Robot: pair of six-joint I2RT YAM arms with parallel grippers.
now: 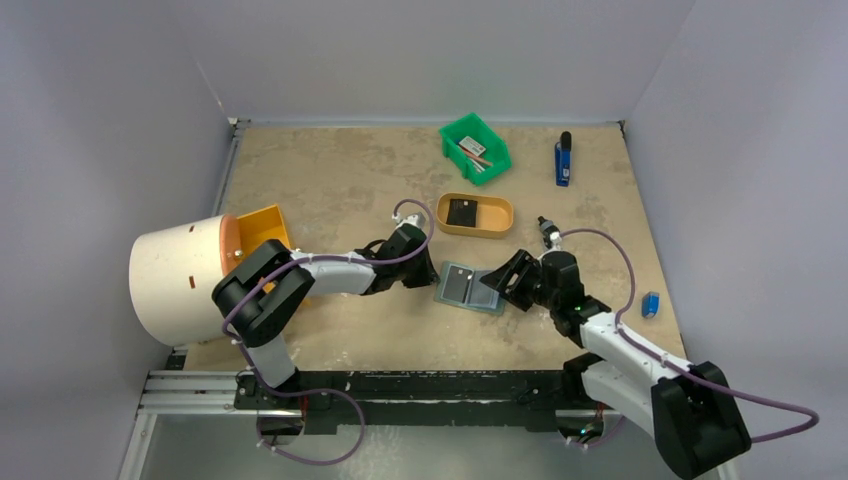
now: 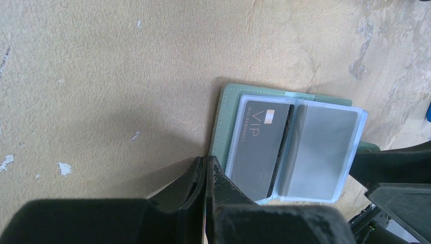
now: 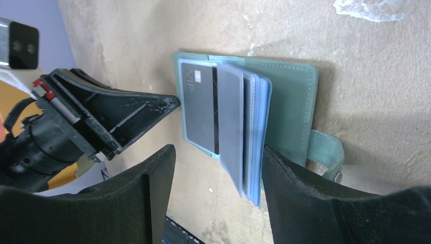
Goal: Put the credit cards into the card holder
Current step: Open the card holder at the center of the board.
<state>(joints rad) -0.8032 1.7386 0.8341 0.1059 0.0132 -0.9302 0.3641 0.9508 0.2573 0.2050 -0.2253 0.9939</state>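
Matt grey-green card holder (image 2: pixel 222 122), glossy clear plastic pockets (image 2: pixel 325 147), dark matt card (image 2: pixel 262 147), rough tan table (image 2: pixel 101 76)

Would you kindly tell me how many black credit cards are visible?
2. One thin black card lies in the tan oval tray; a VIP card sits in the open grey-green wallet. Others may hide between pockets.

The black credit card (image 2: pixel 262 147) in the card holder (image 2: pixel 222 127) reads "VIP". A smaller line beside it starts "NO". Its digits are too blurred to read.

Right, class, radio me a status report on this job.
Left gripper shut, tips at card holder edge. Right gripper open, straddling it. One credit card sleeved. Nothing blocking.
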